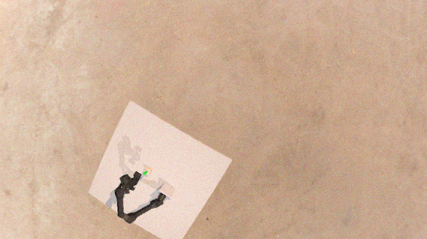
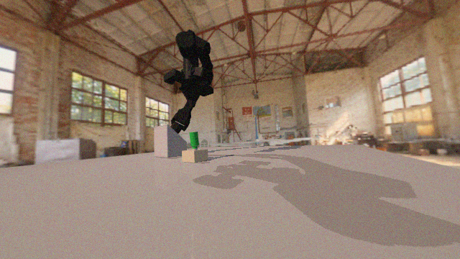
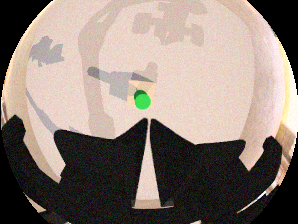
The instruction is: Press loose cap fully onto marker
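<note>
The green cap [image 1: 145, 173] [image 2: 194, 139] [image 3: 143, 102] sits upright on top of the marker [image 2: 194, 147]. A short, narrower dark green part shows below the cap in the exterior view; whether the cap is fully seated cannot be told. The marker stands in the small tan holder block [image 1: 148, 169] [image 2: 192, 156] [image 3: 149, 87]. My gripper [image 3: 149, 120] is shut and empty, its fingertips almost meeting. It hangs above the table, clear of the cap, which shows just beyond the fingertips in the wrist view.
A larger pale block [image 1: 167, 189] [image 2: 161, 142] stands near the arm's base, to the left of the holder in the exterior view. The pale table [image 1: 195, 171] [image 2: 108, 216] carries the arm's shadows. Its edges show in the top view.
</note>
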`<state>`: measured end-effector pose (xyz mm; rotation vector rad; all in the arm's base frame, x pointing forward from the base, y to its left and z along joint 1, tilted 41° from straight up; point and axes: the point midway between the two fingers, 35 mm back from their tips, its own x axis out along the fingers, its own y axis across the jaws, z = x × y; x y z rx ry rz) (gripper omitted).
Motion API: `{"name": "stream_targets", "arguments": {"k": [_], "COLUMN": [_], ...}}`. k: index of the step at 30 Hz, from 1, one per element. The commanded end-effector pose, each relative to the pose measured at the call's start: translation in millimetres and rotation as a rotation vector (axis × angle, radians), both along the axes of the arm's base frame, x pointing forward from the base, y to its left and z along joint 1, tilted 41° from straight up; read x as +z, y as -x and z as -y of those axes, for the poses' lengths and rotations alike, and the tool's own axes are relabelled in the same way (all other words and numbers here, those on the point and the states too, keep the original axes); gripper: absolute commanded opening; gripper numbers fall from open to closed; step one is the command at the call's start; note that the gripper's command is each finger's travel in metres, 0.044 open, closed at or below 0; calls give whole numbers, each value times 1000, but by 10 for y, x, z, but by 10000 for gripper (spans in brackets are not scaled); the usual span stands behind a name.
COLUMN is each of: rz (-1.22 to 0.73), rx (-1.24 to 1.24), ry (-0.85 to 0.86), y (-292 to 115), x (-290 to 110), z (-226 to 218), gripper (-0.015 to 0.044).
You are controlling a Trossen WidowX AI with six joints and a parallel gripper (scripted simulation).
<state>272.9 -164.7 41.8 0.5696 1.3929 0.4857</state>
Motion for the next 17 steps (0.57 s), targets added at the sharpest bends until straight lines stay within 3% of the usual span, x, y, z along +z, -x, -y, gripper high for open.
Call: {"name": "stream_targets", "arguments": {"k": [1, 14, 17], "rz": [-12, -12, -12], "rx": [16, 16, 16], "ry": [-8, -8, -8], "y": [16, 16, 16], "x": [4, 4, 4], "z": [-15, -15, -15], "gripper": [79, 420, 440]}}
